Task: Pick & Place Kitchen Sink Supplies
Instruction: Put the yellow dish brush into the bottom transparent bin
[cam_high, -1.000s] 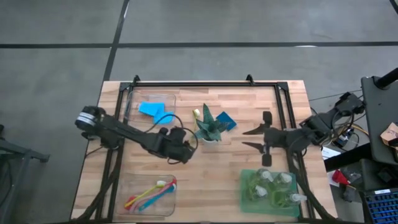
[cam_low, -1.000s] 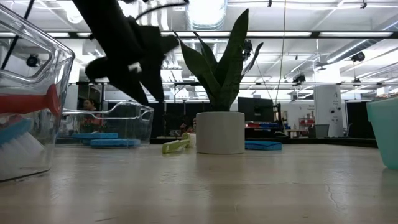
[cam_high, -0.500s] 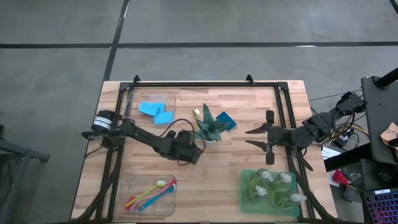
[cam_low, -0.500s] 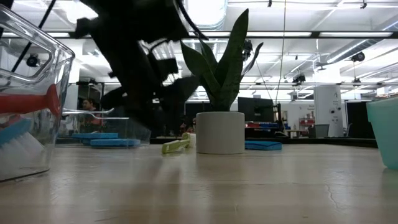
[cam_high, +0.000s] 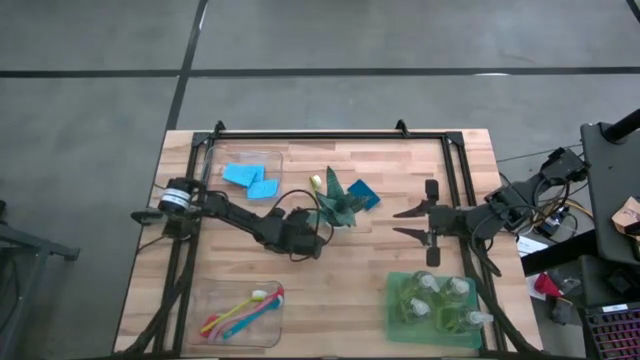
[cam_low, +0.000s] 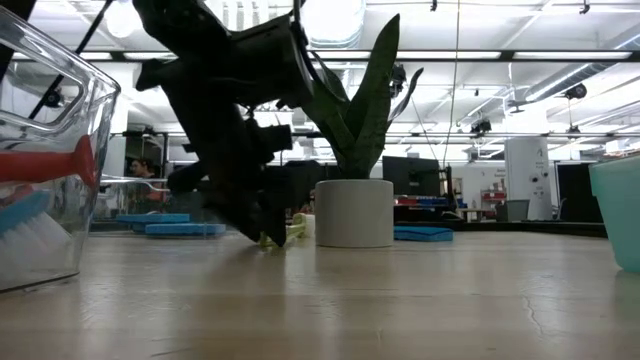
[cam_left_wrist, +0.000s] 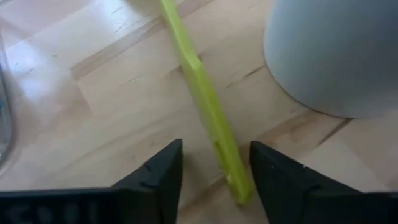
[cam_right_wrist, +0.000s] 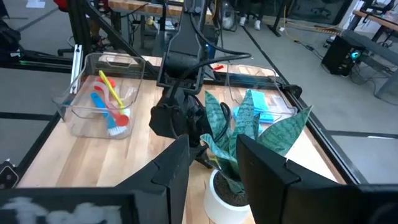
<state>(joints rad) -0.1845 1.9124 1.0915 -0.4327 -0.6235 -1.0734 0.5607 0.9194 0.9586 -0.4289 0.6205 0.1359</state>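
Within the last second the left gripper (cam_left_wrist: 211, 163) had dropped beside the potted plant (cam_high: 337, 203), low over the yellow-green brush (cam_left_wrist: 202, 99); a pick seemed close. Its jaws stood spread, narrowing slightly, with the brush handle lying between them (nearer one finger than the other), not yet pinched. That brush lay on the wood just left of the white pot (cam_left_wrist: 336, 56). The right gripper (cam_high: 413, 222) waited at the right, jaws parted, empty.
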